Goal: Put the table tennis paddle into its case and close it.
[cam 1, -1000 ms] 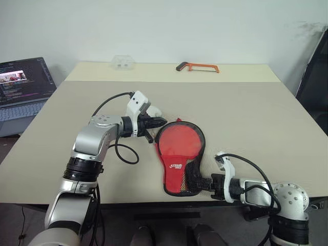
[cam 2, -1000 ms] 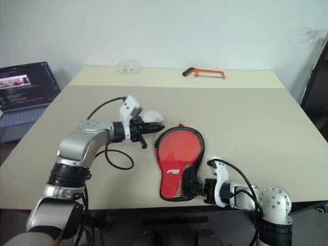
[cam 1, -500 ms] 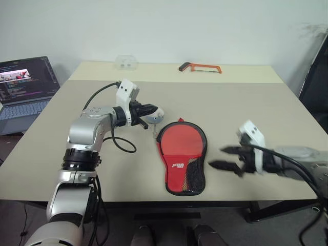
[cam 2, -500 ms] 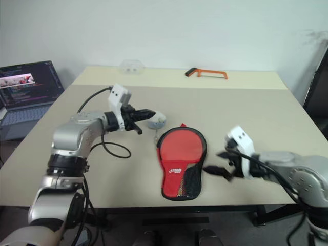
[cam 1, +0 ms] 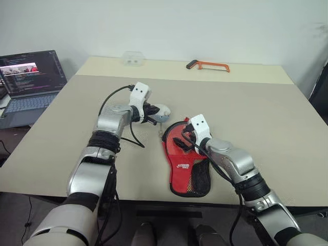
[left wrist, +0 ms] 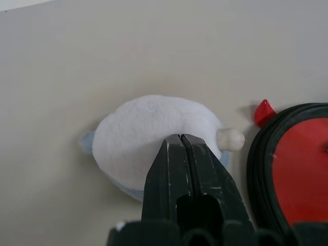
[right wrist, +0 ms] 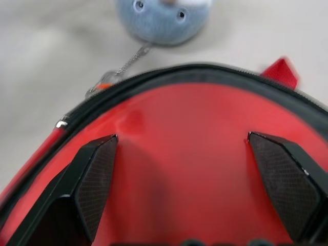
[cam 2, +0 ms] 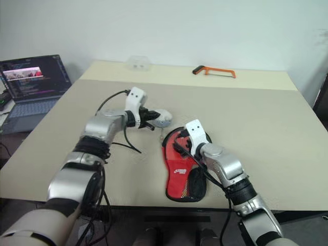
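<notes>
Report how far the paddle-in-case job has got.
Done: the red paddle already lies inside the case. In hand: the open right pincer hovers over the paddle's face, while the shut left pincer sits at the plush charm chained to the zip. Left: whether the zip along the case's edge is drawn cannot be told, so closing is unconfirmed.

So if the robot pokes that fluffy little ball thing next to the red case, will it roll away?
Probably only a little. The fluffy ball looks soft and light, so a nudge from the shut left gripper should squash or scoot it. A thin chain seems to tie it to the case, which would likely stop it rolling far.
</notes>
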